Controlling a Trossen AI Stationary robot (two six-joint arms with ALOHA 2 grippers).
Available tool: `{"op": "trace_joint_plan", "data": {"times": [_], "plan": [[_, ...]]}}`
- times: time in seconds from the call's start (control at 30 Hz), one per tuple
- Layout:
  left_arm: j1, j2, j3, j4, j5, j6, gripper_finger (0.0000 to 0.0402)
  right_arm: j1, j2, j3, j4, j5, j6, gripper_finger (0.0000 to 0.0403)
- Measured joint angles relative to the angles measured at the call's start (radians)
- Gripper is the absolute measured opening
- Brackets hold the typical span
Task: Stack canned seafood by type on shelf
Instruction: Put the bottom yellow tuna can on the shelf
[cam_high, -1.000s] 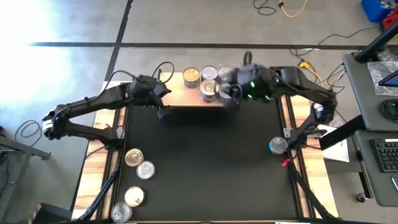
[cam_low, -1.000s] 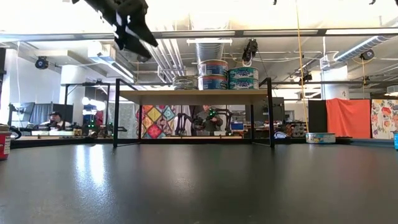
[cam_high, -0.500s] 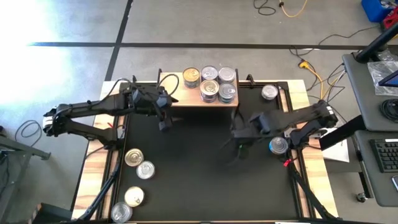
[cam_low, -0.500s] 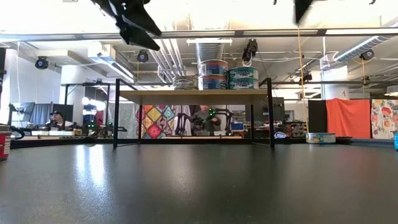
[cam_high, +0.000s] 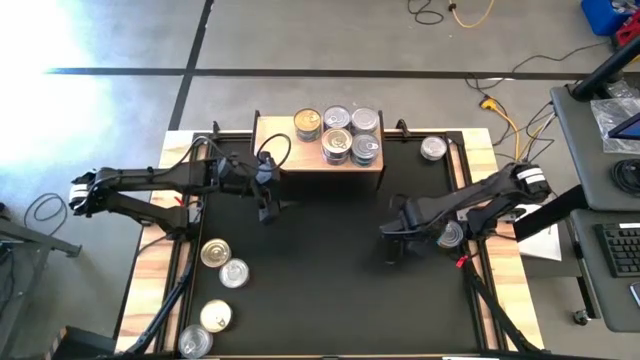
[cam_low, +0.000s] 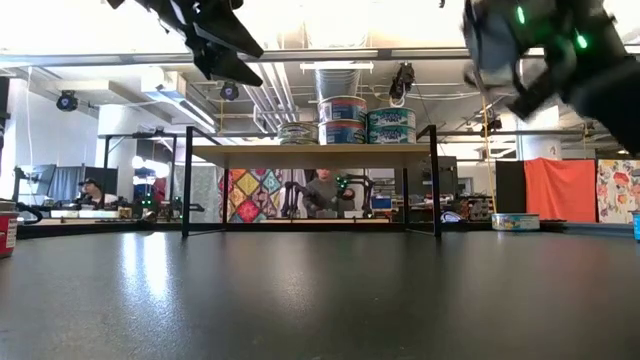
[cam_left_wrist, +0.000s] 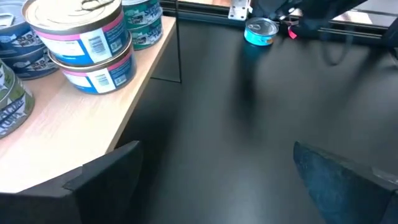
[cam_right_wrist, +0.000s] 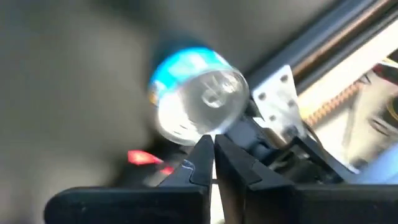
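Observation:
The shelf (cam_high: 318, 158) stands at the table's far edge. On it sit a gold-lidded can (cam_high: 307, 124) and several silver-lidded cans (cam_high: 337, 145), some stacked two high (cam_left_wrist: 87, 43). My left gripper (cam_high: 268, 203) hangs open just in front of the shelf's left end, nothing between its fingers (cam_left_wrist: 106, 180). My right gripper (cam_high: 391, 240) is shut and empty above the table's right part. A blue-labelled can (cam_right_wrist: 198, 102) stands on the table beyond its fingertips, by the right rim (cam_high: 447, 236).
Several loose cans lie at the near left: two gold-lidded ones and two silver ones. Another silver can (cam_high: 433, 149) stands right of the shelf. The black middle of the table (cam_high: 320, 270) holds nothing.
My right gripper has left the cans on the shelf. It has swung toward the near and right edges and dropped low, tipping its shut fingers steeply down. My left gripper has drifted toward the near edge past the shelf's left end, still open. The cans have kept their places.

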Motion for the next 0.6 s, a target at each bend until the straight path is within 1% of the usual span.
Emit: {"op": "trace_joint_plan", "data": {"times": [0.13, 0.2, 0.3, 0.37, 0.47, 0.53, 0.6], "plan": [[0.0, 0.0, 0.0, -0.021, 0.0, -0.005, 0.04, -0.038, 0.03, -0.129, 0.002, -0.055, -0.139, 0.0009], [0.0, 0.0, 0.0, -0.035, -0.001, -0.006, 0.04, -0.054, 0.053, -0.165, -0.001, -0.057, -0.199, 0.0009], [0.0, 0.0, 0.0, -0.046, -0.002, -0.006, 0.04, -0.07, 0.094, -0.206, 0.052, -0.047, -0.274, 0.0009], [0.0, 0.0, 0.0, -0.051, -0.003, -0.005, 0.04, -0.069, 0.118, -0.227, 0.126, -0.053, -0.32, 0.0009], [0.0, 0.002, 0.0, -0.061, -0.003, -0.006, 0.04, -0.067, 0.168, -0.242, 0.218, -0.091, -0.393, 0.0009], [0.0, 0.001, 0.0, -0.084, -0.003, -0.012, 0.04, -0.066, 0.204, -0.235, 0.23, -0.095, -0.409, 0.0009], [-0.001, -0.002, 0.0, -0.143, -0.003, -0.015, 0.04, -0.066, 0.245, -0.207, 0.218, -0.1, -0.429, 0.0009]]}}
